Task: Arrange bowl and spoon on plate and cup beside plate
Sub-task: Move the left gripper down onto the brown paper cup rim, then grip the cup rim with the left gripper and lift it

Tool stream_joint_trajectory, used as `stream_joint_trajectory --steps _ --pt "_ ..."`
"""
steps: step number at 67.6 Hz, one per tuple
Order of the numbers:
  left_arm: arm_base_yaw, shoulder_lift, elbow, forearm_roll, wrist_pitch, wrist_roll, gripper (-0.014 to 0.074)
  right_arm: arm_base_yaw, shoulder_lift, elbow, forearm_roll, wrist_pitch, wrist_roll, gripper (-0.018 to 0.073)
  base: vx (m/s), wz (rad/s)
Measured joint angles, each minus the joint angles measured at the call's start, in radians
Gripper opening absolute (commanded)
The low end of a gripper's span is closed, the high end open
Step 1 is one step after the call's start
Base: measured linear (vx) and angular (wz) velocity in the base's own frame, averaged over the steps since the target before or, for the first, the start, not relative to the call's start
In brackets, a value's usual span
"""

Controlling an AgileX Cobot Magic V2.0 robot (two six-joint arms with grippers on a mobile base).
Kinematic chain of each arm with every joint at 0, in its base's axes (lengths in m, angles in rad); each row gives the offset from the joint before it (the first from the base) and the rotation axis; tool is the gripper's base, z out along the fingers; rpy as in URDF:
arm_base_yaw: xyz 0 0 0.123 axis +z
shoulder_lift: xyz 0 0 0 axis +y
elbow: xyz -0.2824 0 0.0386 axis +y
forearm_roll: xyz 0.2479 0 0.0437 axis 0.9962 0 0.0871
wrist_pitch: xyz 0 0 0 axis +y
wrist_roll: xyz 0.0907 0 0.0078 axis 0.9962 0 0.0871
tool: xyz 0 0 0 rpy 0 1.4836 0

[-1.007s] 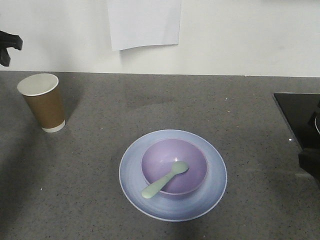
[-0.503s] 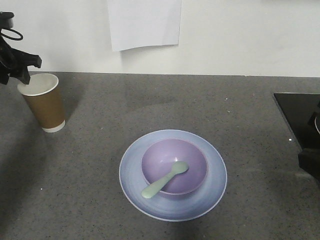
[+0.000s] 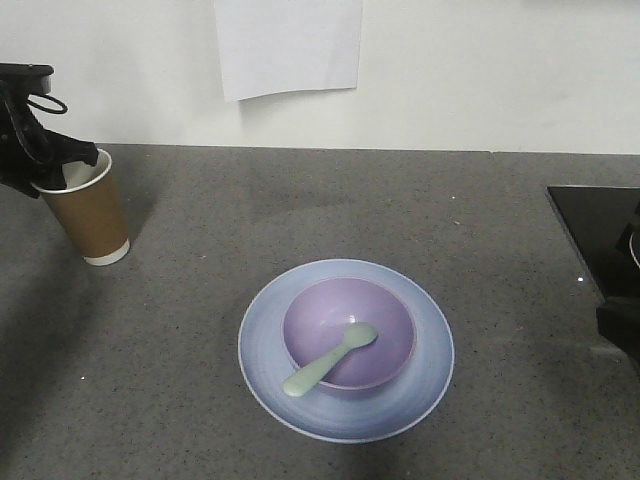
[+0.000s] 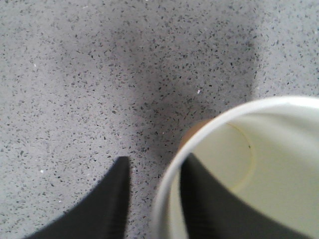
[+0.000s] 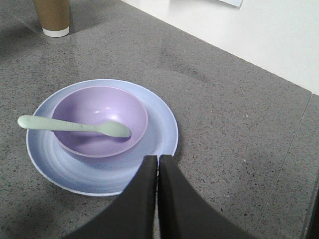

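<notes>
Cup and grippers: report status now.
Left gripper open, fingers straddling the cup rim, one inside, one outside. Right gripper shut, empty. Spoon in bowl on plate. Cup far from plate, path unobstructed.

The bowl (image 3: 349, 334) sits in the middle of the plate (image 3: 262, 335), the spoon (image 3: 329, 359) lying in it with its handle over the near-left rim. The cup (image 3: 91, 215) stands upright well apart, far back left.

One bowl (image 3: 349, 333), spoon (image 3: 330, 359), plate (image 3: 346, 349), cup (image 3: 88, 207) (upright)
</notes>
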Motion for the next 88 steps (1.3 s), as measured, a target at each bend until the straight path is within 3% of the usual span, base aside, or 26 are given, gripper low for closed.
stream_joint_trajectory --steps 16,27,33,43,54,67,88 --pt "0.000 -0.035 0.000 -0.065 0.020 0.054 -0.0008 0.000 0.000 0.000 0.000 0.000 0.000 -0.0006 0.00 0.00" --pt "-0.003 -0.107 0.002 -0.231 0.023 0.100 -0.0008 0.000 0.000 0.000 0.000 0.000 0.000 -0.0006 0.00 0.00" --pt "-0.035 -0.163 0.002 -0.270 0.023 0.105 -0.0008 0.000 0.000 0.000 0.000 0.000 0.000 -0.0006 0.00 0.00" --pt "-0.118 -0.263 0.047 -0.280 0.023 0.111 -0.0008 0.000 0.000 0.000 0.001 0.003 0.000 -0.0006 0.00 0.00" --pt "-0.195 -0.363 0.202 -0.277 0.030 0.149 -0.0008 0.000 0.000 0.000 0.001 0.008 0.008 -0.0006 0.00 0.00" --pt "-0.210 -0.425 0.341 -0.254 0.032 0.155 -0.0008 0.000 0.000 0.000 0.001 0.012 0.027 -0.0006 0.00 0.00" --pt "-0.210 -0.431 0.476 -0.307 0.031 0.205 -0.0008 0.000 0.000 0.000 0.001 0.014 0.041 -0.0006 0.00 0.00"
